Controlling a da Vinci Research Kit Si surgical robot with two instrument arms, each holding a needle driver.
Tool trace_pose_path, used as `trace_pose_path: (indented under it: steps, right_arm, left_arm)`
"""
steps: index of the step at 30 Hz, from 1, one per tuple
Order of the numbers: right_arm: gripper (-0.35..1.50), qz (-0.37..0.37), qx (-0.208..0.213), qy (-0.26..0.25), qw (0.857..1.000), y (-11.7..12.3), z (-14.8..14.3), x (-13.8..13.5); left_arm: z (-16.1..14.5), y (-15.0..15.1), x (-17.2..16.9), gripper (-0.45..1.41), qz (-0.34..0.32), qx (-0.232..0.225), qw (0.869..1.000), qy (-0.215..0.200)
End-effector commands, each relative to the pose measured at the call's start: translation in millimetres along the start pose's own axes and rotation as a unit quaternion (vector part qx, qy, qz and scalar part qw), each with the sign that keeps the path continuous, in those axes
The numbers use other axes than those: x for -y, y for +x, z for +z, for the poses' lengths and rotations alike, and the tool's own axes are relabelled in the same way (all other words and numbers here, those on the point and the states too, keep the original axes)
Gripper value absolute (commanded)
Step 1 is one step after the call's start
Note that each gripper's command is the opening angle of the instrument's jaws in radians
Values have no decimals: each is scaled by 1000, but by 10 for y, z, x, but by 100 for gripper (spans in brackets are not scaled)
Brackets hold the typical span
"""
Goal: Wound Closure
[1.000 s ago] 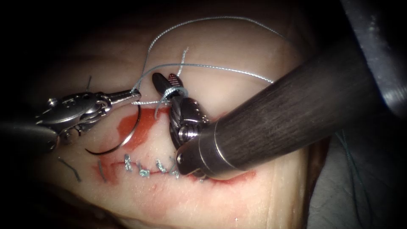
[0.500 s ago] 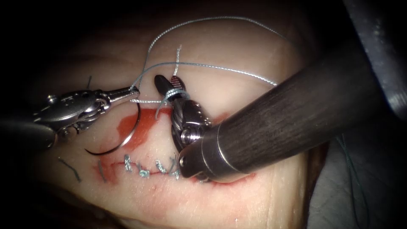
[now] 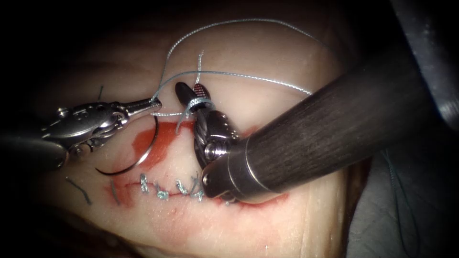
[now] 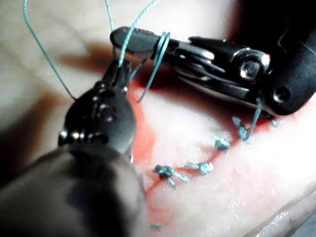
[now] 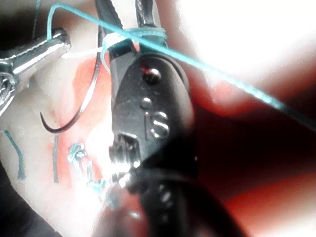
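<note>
Thread is seen wrapped around the right tool's parted jaws; the left tool is clamped on thread. Curved needle lies free on tissue.

- The left tool, its jaws clamped on the thread, has hardly moved, staying close to the right tool.
- The short free thread end above the right tool's parted jaws has swung from a rightward lean to near upright.
</note>
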Motion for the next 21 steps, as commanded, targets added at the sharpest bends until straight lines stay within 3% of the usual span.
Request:
trace_pose_path:
  steps: [1,21]
  right_arm:
    - [59,2,0,-1,1000,6,3,-4]
    - [59,9,9,13,1000,-3,28,0]
  left_arm:
    - [7,3,-1,-45,1,0,1000,0]
    - [10,2,2,-45,3,-1,1000,-1]
